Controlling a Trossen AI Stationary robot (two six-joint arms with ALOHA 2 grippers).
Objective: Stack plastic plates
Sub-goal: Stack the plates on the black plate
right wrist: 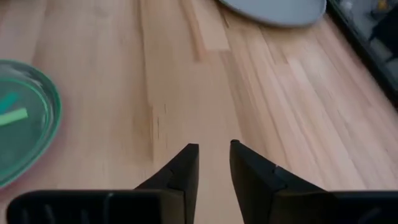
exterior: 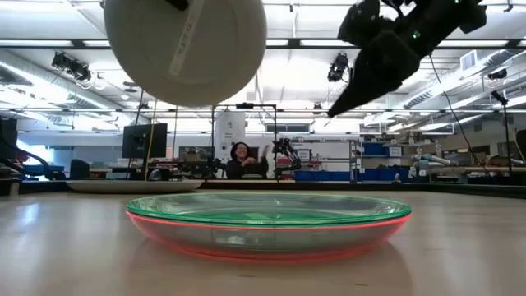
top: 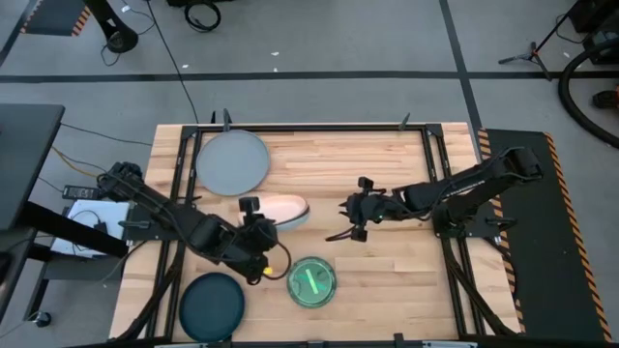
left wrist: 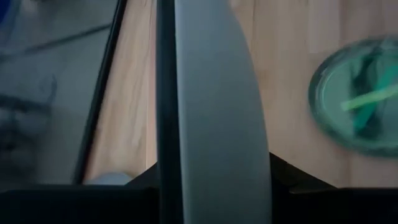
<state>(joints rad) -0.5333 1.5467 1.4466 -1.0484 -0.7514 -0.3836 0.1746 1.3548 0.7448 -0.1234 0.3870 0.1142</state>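
Nearest the low camera: translucent green plate (exterior: 267, 208) nested on a red plate (exterior: 271, 241), one of each, stacked on the wooden table (top: 387, 280) toward its near edge, middle. From above the stack shows as a green disc (top: 311, 281).

Plate count visible: five. One large grey plate (top: 232, 161) lies flat at the far left of the table; one dark teal plate (top: 212, 305) sits at the near left corner; one pale cream plate (top: 285, 210) is up in the air, plus the green-on-red pair.

Left gripper (top: 253, 228) pinches the cream plate by its rim, holding it tilted above the table, just far-left of the green stack; in the low view its underside (exterior: 185, 48) hangs high over the stack, well clear. Left wrist view is mostly blocked by that plate's edge (left wrist: 214, 118).

Right gripper (top: 352, 220) hovers over bare wood right of the cream plate, holding nothing, fingers (right wrist: 183, 168) narrow with a small gap between them.

Black metal frame rails (top: 435, 174) run along both table sides. Background of the low view: a person (exterior: 241, 160) seated far off, shelves, monitors.
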